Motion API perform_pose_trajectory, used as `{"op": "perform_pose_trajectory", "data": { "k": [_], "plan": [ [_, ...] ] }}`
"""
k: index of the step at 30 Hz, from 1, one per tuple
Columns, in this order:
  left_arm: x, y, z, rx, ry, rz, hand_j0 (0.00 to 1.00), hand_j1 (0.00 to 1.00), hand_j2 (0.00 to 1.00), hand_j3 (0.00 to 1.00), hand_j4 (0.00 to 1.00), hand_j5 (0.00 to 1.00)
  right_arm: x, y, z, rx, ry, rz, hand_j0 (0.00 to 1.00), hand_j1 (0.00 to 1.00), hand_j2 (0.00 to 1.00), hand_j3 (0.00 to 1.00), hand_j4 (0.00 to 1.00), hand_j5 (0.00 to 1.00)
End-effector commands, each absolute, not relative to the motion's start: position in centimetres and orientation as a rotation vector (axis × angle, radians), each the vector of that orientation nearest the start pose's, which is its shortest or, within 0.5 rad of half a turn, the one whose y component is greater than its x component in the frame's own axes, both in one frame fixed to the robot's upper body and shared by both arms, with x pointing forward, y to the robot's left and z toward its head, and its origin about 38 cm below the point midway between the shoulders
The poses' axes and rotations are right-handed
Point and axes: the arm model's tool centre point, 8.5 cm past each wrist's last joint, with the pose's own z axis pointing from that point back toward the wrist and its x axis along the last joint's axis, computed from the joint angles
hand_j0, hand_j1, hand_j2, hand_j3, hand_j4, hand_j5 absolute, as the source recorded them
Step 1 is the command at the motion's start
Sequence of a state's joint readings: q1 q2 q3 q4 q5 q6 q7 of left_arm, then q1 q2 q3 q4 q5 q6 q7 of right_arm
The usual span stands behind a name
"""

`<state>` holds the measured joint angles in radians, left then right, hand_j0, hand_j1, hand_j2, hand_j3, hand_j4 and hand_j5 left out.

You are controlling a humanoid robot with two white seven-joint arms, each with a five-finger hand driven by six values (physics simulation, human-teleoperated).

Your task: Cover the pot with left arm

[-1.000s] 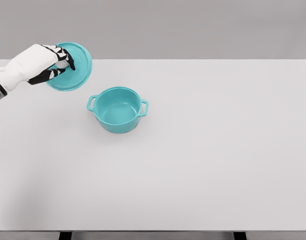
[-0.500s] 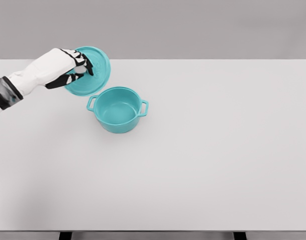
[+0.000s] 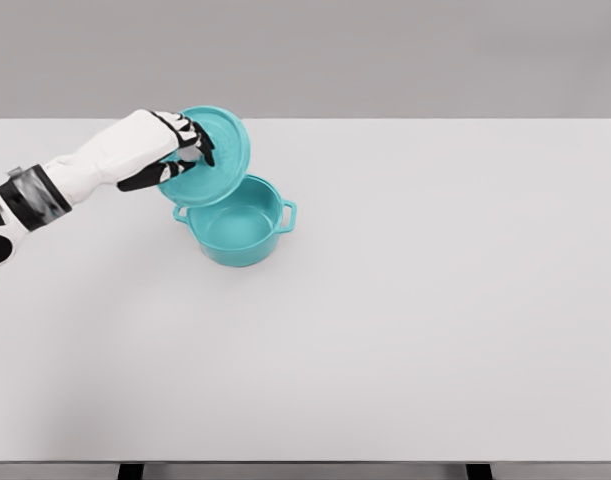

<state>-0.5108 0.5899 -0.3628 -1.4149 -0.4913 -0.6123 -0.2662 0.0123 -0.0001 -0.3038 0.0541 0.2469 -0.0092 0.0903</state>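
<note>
Table (image 3: 405, 330): white, bare surface nearest me. Pot (image 3: 237, 222): teal, two side handles, upright on the table left of centre, mouth mostly uncovered. My left hand (image 3: 160, 148) reaches in from the left edge, fingers curled tight on the lid (image 3: 213, 158), gripping at its middle. Lid is teal, round, tilted, held in the air above the pot's far-left rim, overlapping that rim from this view. Whether lid and pot touch, I cannot tell.
</note>
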Motion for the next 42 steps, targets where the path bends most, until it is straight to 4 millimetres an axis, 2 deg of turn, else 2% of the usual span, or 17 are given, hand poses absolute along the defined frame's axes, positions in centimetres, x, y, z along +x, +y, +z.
{"op": "perform_pose_trajectory", "data": {
  "k": [1,6,22,31,42],
  "plan": [
    [44.4,26.6,21.5,0.471,-1.873,-1.684,0.47,0.47,0.47,0.47,0.47,0.47,-2.4,-25.8,-26.1,0.017,0.049,-0.062,1.0,1.0,1.0,1.0,1.0,1.0],
    [44.2,25.6,20.7,0.434,-1.877,-1.696,0.47,0.47,0.47,0.47,0.47,0.47,-2.4,-25.8,-26.1,0.017,0.049,-0.062,1.0,1.0,1.0,1.0,1.0,1.0],
    [44.1,25.3,18.6,0.387,-1.827,-1.712,0.5,0.5,0.5,0.5,0.5,0.5,-2.4,-25.8,-26.1,0.017,0.049,-0.062,1.0,1.0,1.0,1.0,1.0,1.0],
    [44.1,23.8,17.7,0.342,-1.841,-1.696,0.49,0.49,0.49,0.49,0.49,0.49,-2.5,-25.8,-26.1,0.018,0.051,-0.062,1.0,1.0,1.0,1.0,1.0,1.0],
    [44.1,23.8,16.6,0.321,-1.812,-1.703,0.49,0.49,0.49,0.49,0.49,0.49,-2.4,-25.8,-26.1,0.017,0.049,-0.062,1.0,1.0,1.0,1.0,1.0,1.0]
  ]
}}
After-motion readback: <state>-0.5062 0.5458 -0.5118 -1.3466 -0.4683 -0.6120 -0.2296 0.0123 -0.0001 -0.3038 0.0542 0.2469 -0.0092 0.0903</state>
